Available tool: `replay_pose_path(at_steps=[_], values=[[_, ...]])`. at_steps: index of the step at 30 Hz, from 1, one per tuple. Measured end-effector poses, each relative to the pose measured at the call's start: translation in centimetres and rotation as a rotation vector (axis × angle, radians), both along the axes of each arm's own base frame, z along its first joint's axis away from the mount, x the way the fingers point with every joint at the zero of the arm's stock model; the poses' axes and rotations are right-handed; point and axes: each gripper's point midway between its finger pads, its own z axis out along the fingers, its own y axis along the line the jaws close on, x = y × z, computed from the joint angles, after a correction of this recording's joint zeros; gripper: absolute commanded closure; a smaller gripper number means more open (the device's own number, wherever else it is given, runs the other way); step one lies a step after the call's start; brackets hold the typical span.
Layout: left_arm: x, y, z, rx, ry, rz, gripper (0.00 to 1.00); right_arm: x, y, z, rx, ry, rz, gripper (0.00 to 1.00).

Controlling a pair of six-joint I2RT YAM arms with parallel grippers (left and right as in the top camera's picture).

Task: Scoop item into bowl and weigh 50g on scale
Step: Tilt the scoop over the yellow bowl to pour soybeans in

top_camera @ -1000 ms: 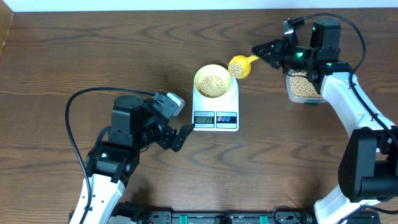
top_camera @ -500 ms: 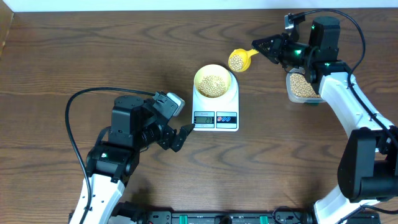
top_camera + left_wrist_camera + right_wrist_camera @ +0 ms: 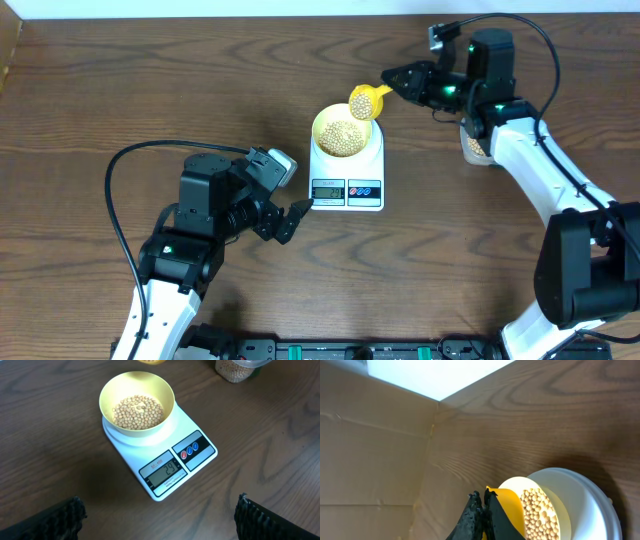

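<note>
The left arm rises from 7 o'clock, its left gripper [image 3: 290, 215] aimed toward 2 o'clock, jaws spread wide and holding nothing. The right arm stretches from 4 o'clock up to 1 o'clock; its right gripper [image 3: 392, 78] points toward 9 o'clock, clamped on a yellow scoop [image 3: 365, 102].

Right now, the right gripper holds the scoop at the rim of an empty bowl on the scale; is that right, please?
Not quite: the bowl holds beans, as the left wrist view shows. The right gripper does hold the scoop at its rim, and it sits on the scale.
</note>
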Motion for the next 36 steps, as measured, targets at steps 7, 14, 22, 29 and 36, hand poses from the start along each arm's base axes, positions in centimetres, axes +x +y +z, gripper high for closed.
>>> replay_pose_path(at_steps=[7, 14, 22, 29, 36], values=[[0.0, 0.0, 0.0, 0.000, 0.000, 0.000, 0.02, -0.5, 2.4, -0.5, -0.097, -0.097, 0.039, 0.99], [0.0, 0.0, 0.0, 0.000, 0.000, 0.000, 0.02, -1.2, 4.2, -0.6, -0.204, -0.255, 0.133, 0.99], [0.0, 0.0, 0.0, 0.000, 0.000, 0.000, 0.02, -1.5, 4.9, -0.7, -0.351, -0.490, 0.252, 0.99], [0.0, 0.0, 0.0, 0.000, 0.000, 0.000, 0.02, -1.8, 5.5, -0.7, -0.467, -0.688, 0.356, 0.99], [0.0, 0.0, 0.0, 0.000, 0.000, 0.000, 0.02, -2.2, 6.0, -0.8, -0.516, -0.786, 0.417, 0.99]])
